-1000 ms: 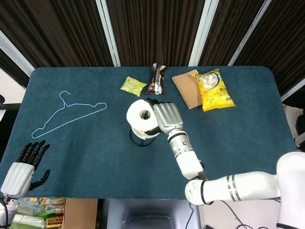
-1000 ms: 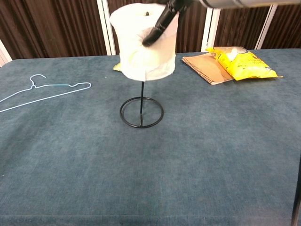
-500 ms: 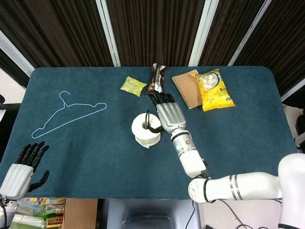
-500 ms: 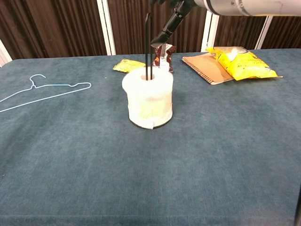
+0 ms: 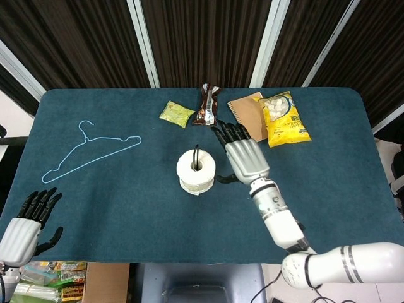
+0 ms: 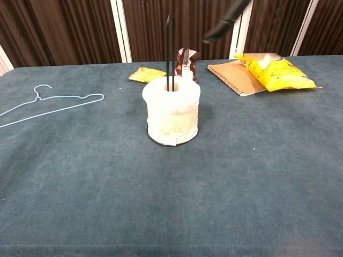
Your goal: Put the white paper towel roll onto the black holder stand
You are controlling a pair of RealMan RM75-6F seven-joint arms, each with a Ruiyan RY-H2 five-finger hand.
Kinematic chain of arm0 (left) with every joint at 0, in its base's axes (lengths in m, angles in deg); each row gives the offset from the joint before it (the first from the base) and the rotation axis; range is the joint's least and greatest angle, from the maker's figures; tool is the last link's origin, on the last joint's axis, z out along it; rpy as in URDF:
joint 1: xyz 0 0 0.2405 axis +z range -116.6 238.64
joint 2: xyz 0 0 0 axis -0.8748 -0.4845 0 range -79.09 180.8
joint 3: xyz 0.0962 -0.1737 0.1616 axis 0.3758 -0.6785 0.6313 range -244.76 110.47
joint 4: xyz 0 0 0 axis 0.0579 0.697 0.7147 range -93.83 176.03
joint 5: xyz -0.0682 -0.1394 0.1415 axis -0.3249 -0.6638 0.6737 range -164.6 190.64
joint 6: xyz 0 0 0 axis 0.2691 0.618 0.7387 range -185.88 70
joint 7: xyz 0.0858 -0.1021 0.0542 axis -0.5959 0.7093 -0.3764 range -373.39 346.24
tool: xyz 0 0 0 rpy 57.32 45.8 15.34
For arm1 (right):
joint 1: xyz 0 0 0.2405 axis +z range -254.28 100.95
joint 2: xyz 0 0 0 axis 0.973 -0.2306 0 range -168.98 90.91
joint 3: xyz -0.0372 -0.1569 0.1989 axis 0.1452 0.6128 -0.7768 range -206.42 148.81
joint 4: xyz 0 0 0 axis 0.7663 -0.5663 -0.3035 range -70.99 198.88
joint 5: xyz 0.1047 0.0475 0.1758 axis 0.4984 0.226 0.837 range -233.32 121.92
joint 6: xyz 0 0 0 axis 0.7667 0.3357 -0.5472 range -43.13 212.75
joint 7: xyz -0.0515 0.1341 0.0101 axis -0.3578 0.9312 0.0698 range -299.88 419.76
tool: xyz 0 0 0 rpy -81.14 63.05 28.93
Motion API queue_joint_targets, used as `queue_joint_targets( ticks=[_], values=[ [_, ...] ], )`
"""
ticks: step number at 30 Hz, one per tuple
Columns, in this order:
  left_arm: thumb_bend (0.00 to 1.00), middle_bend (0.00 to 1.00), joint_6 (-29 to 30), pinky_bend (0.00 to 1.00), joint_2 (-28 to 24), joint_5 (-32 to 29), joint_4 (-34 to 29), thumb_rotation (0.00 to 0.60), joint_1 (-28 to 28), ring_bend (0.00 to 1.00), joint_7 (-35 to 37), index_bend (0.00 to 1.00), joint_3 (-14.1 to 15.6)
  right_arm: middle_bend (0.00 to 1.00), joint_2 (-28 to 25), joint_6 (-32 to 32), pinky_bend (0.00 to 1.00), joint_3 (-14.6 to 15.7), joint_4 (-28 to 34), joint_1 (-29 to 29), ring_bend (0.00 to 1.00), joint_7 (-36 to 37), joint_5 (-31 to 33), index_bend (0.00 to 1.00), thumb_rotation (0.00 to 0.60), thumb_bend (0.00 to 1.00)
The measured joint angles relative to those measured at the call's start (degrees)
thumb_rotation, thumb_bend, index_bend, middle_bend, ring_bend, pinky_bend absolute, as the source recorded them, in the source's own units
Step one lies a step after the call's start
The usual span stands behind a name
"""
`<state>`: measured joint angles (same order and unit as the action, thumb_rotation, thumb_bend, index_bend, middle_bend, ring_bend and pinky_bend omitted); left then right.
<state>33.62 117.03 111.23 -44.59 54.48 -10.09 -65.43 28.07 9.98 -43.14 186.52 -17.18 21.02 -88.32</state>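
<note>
The white paper towel roll [image 5: 196,171] [image 6: 172,111] stands upright at the table's middle, slid down over the black holder stand [image 6: 170,49], whose rod [image 5: 196,155] pokes up through the core. My right hand [image 5: 243,156] hovers just right of the roll with fingers spread, holding nothing and not touching it; in the chest view only one dark finger [image 6: 225,22] shows at the top. My left hand [image 5: 28,222] hangs open off the table's front left corner.
A light blue wire hanger [image 5: 88,150] lies at the left. Behind the roll are a green snack packet [image 5: 176,113], a brown wrapper [image 5: 206,105], a tan notebook [image 5: 249,117] and a yellow chip bag [image 5: 284,118].
The right hand let the roll drop down the rod onto the stand's base, then opened and drew away to the right. The left hand barely moved.
</note>
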Motion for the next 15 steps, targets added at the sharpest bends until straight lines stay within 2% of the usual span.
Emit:
queue_joint_targets(
  ticks=[4,8,11,13,15],
  values=[
    [0.41,0.0,0.7,0.07,0.68,0.62,0.39,0.6,0.1,0.0,-0.48,0.0,-0.07,0.0,-3.63,-4.09,0.0,7.69,2.42,-8.12,0.0,2.13,-15.21,0.0,0.6,0.22],
    [0.42,0.0,1.45,0.07,1.42,1.13,0.79,0.6,0.26,0.0,-1.35,0.0,-0.19,0.0,-5.48,-9.89,0.0,16.47,0.13,-18.81,0.0,6.68,-32.3,0.0,0.6,0.21],
    [0.41,0.0,2.05,0.06,1.99,1.8,1.2,0.6,0.35,0.0,-2.12,0.0,-0.2,0.0,-5.48,-15.73,0.0,22.18,-5.59,-29.14,0.0,12.56,-42.78,0.0,0.6,0.21],
    [0.41,0.0,2.45,0.06,2.35,2.26,1.55,0.6,0.41,0.0,-2.52,0.0,-0.19,0.0,-4.64,-19.43,0.0,24.81,-11.49,-35.86,0.0,16.9,-46.84,0.0,0.6,0.21],
    [0.42,0.0,2.61,0.06,2.56,2.43,1.79,0.6,0.44,0.0,-2.76,0.0,-0.18,0.0,-3.44,-22.14,0.0,26.2,-17.15,-40.23,0.0,20.37,-48.51,0.0,0.6,0.21]
  ],
)
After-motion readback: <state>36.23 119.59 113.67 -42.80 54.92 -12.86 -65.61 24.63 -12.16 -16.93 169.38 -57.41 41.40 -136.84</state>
